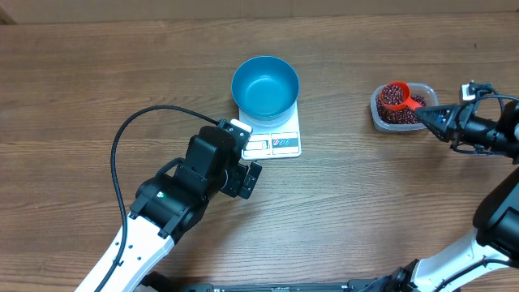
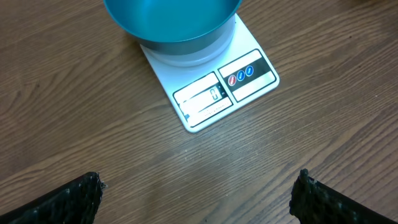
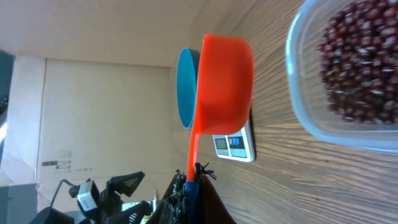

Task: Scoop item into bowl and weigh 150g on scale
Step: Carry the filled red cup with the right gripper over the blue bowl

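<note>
The blue bowl point(image 1: 265, 86) point(image 2: 174, 22) stands on the white scale point(image 1: 280, 144) point(image 2: 214, 93), and its inside looks bare. My left gripper point(image 1: 248, 152) point(image 2: 199, 200) hovers just in front of the scale, open wide, with only wood between its fingers point(image 2: 69, 202). At the right, my right gripper point(image 1: 430, 116) point(image 3: 191, 177) is shut on the handle of an orange scoop point(image 1: 396, 96) point(image 3: 224, 81). The scoop's cup, holding dark red beans, is over the clear tub point(image 1: 379, 113) point(image 3: 298, 106). More beans point(image 3: 364, 59) fill the tub.
A black cable point(image 1: 122, 142) loops over the table left of my left arm. The table's far edge point(image 1: 259, 16) runs along the top. In the right wrist view, a cardboard wall point(image 3: 93, 112) stands beyond the table.
</note>
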`<move>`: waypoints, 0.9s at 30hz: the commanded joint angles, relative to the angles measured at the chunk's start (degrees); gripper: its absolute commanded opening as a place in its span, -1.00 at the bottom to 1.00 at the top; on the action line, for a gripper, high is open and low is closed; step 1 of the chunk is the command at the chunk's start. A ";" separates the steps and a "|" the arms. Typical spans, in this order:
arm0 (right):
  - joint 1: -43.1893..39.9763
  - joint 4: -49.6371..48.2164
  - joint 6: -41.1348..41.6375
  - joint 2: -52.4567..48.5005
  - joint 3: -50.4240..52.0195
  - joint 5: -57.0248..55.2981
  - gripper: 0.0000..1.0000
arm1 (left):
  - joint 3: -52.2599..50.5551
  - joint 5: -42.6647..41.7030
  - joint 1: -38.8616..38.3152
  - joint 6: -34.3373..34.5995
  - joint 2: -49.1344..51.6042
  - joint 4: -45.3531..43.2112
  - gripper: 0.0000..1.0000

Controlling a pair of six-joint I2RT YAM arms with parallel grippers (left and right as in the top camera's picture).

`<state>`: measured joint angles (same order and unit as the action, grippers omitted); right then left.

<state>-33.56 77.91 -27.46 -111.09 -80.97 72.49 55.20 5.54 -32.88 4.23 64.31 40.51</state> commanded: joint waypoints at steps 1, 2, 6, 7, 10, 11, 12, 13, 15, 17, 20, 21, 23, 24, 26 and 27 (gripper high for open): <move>2.19 0.46 -1.57 -0.15 0.28 4.20 -0.93 | 0.02 -0.70 0.24 -1.03 0.13 -0.22 0.99; 2.82 0.46 -1.57 -0.15 0.26 4.81 -0.93 | 0.02 -0.70 0.24 -1.03 0.13 -0.22 0.99; 6.32 0.31 -1.62 -0.15 0.24 7.56 -0.93 | 0.02 -0.70 0.24 -1.03 0.13 -0.22 0.99; 7.08 0.13 -1.62 -0.13 0.22 8.02 -0.93 | 0.02 -0.70 0.24 -1.03 0.13 -0.24 0.99; 10.12 -0.50 -1.60 -0.13 0.22 9.14 -0.93 | 0.02 -0.70 0.24 -1.03 0.13 -0.22 0.99; 11.10 -0.83 -1.57 -0.13 0.22 9.29 -0.93 | 0.02 -0.70 0.24 -1.03 0.13 -0.22 0.99; 12.22 -1.20 -1.57 -0.09 0.22 9.38 -0.93 | 0.02 -0.70 0.24 -1.03 0.13 -0.22 0.99; 13.20 -1.44 -1.57 -0.07 0.20 9.57 -0.93 | 0.02 -0.70 0.24 -1.03 0.13 -0.22 0.99; 15.15 -1.53 -1.57 -0.04 -0.22 9.90 -0.93 | 0.02 -0.70 0.24 -1.03 0.13 -0.22 0.99; 16.85 -1.51 -1.55 -0.04 -1.07 9.92 -0.93 | 0.02 -0.70 0.24 -1.03 0.13 -0.22 0.99; 19.69 -1.46 -1.27 -0.04 -3.15 9.94 -0.93 | 0.02 -0.70 0.24 -1.03 0.13 -0.22 0.99; 20.37 -1.36 -1.11 -0.04 -3.67 9.92 -0.93 | 0.02 -0.70 0.24 -1.03 0.13 -0.22 0.99; 22.21 -1.25 -1.09 -0.04 -5.14 9.94 -0.92 | 0.02 -0.70 0.24 -1.03 0.13 -0.22 0.99; 23.04 -1.25 -0.87 -0.04 -5.77 9.92 -0.92 | 0.02 -0.70 0.24 -1.03 0.13 -0.22 0.99; 24.65 -1.36 0.00 -0.04 -7.06 9.92 -0.93 | 0.02 -0.70 0.24 -1.03 0.13 -0.22 0.99; 25.35 -1.73 0.66 -0.04 -7.54 9.92 -0.93 | 0.02 -0.70 0.24 -1.03 0.13 -0.24 0.99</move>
<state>-9.98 76.53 -27.81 -111.09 -85.71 79.92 55.20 5.54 -32.88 4.23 64.31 40.51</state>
